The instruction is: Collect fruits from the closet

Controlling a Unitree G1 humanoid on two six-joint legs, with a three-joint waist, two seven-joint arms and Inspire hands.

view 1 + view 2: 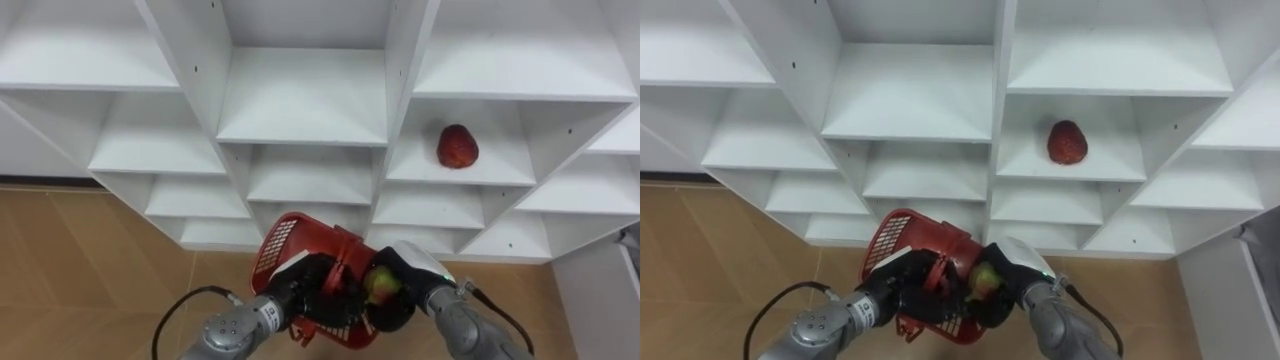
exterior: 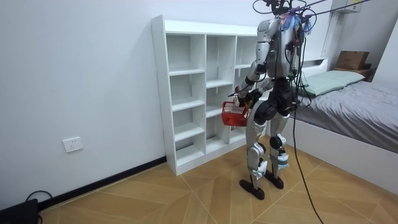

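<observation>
**One fruit in hand, one to go**

Left hand (image 1: 300, 290) curls round the red basket (image 1: 285, 240). Right hand (image 1: 418, 272) grips a greenish fruit (image 1: 381, 284) at its right rim. Red fruit (image 1: 457, 146) sits mid shelf (image 1: 505, 172), up-right, nearer the right hand.

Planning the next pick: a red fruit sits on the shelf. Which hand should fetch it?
Probably right. The left hand grips the red basket; the right hand only has to drop its greenish fruit into it, and the red fruit sits on its side.
</observation>
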